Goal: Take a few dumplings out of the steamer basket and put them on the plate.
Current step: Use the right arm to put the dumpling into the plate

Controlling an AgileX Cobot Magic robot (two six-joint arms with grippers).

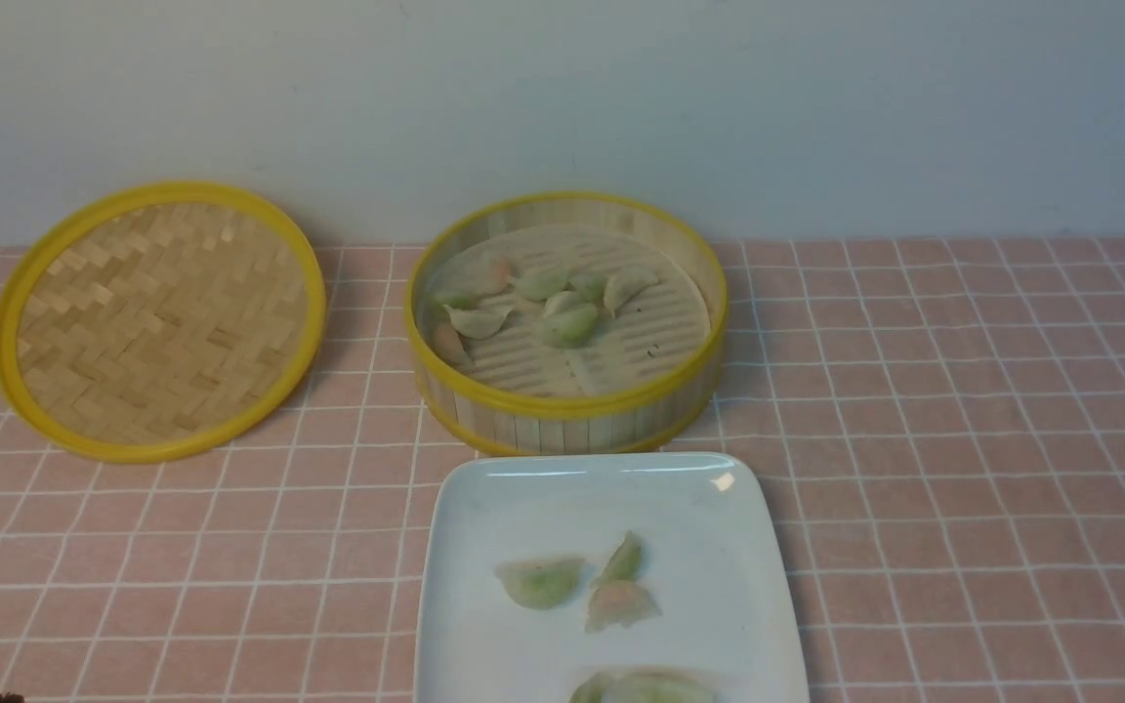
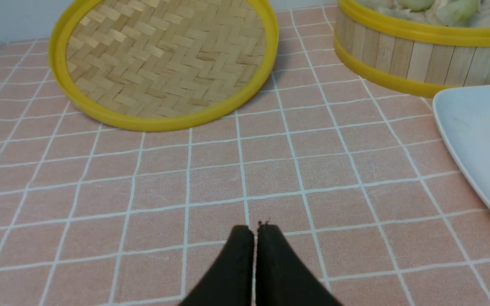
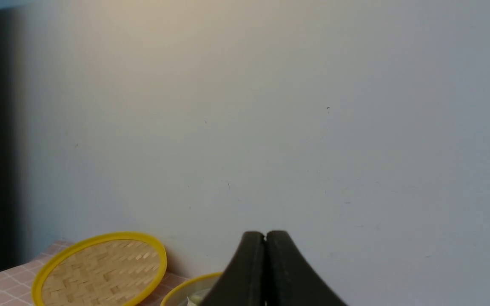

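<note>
The steamer basket [image 1: 562,405] stands at the table's back middle with several dumplings [image 1: 567,325] on its slatted floor. In front of it lies the white plate [image 1: 699,488], and several dumplings [image 1: 541,581] rest on it, one cut by the frame's lower edge. Neither arm shows in the front view. My left gripper [image 2: 255,229] is shut and empty, low over the pink cloth to the left of the plate [image 2: 479,140] and the basket [image 2: 415,63]. My right gripper [image 3: 265,234] is shut and empty, raised and facing the wall, with the basket's rim [image 3: 185,287] below it.
The flat woven lid [image 1: 162,320] with a yellow rim lies at the back left, also seen as the lid [image 2: 164,63] ahead of my left gripper. A pink checked cloth [image 1: 963,439] covers the table. A pale wall [image 1: 562,98] stands right behind the basket.
</note>
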